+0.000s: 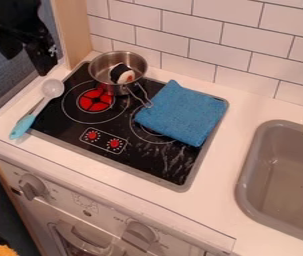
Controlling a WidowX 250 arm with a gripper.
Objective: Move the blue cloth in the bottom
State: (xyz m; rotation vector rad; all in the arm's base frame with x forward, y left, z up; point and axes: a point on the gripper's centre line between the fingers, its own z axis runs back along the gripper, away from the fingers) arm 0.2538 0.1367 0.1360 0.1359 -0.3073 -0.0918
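The gripper (28, 61) hangs at the upper left, beyond the stove's left edge, with its two black fingers spread and nothing between them. A blue cloth (182, 113) lies flat on the right part of the black stovetop (140, 162), over most of the right burner ring. Its upper left edge is close to the handle of the metal pot. The cloth is well to the right of the gripper.
A metal pot (101, 76) holding a small black and white item stands at the stove's back. Along the left edge lies a spoon (24, 124) with a light blue handle. A grey sink (247, 182) is at the right; a tiled wall runs behind.
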